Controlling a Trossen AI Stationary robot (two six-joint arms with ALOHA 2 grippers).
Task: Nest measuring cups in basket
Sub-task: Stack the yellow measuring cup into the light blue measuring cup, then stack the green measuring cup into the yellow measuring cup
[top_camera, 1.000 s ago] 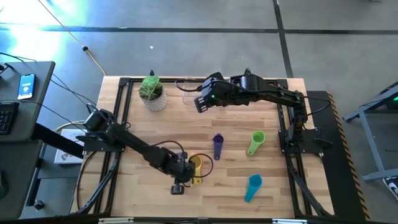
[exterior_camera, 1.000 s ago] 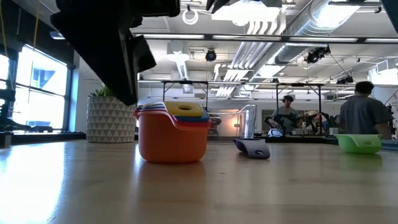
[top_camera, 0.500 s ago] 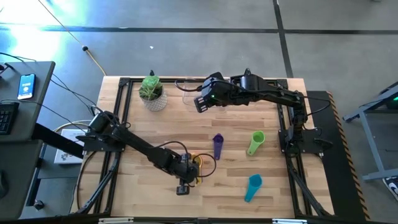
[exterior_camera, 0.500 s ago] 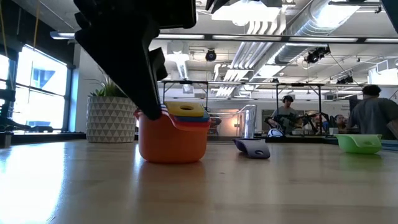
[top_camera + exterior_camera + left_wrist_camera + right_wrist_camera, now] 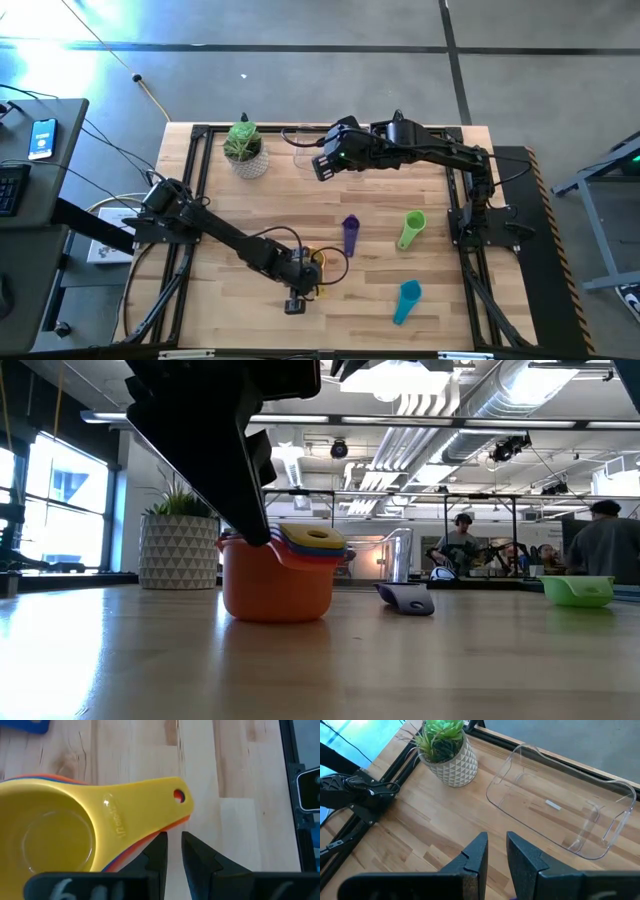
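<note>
While the left end effector [image 5: 303, 283] sits low over the near middle of the desk [image 5: 440, 240], we find its fingers nearly closed, a narrow slit between them, holding nothing. In the left wrist view the fingertips [image 5: 161, 847] lie just beside the handle end of the yellow measuring cup [image 5: 75, 832], under its edge but not around it. That cup tops a nested stack [image 5: 280, 575] with an orange cup at the base and red and blue rims between. The handle's long axis runs from the bowl toward the end effector, so in our judgement any grasp must open across that handle.

We note the left arm is plainly nearer the stack. The right end effector [image 5: 322, 166] hovers at the far side, fingers likewise close together and empty, just beside the clear basket [image 5: 555, 820], which holds no cups. The basket lies well apart from the stack, across the desk and to the far side.

Three cups lie loose to the right of the stack: purple [image 5: 350, 235], green [image 5: 411, 228] and teal [image 5: 406, 300].

A potted plant [image 5: 244, 148] stands near the basket.
</note>
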